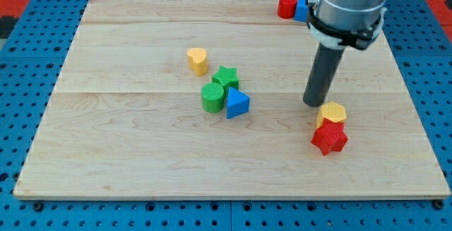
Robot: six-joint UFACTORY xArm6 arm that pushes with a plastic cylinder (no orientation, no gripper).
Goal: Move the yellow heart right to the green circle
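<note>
The yellow heart (198,60) stands on the wooden board, left of centre. The green circle (212,97) lies just below and right of it, a small gap apart. A green star (226,78) touches the circle's upper right, and a blue triangle (237,103) touches its right side. My tip (313,102) rests on the board far to the right of this cluster, just above and left of a yellow hexagon (331,113).
A red star (329,138) sits right under the yellow hexagon. A red cylinder (287,6) and a blue block (303,9), partly hidden by the arm, stand at the board's top edge. The board (127,146) lies on a blue pegboard.
</note>
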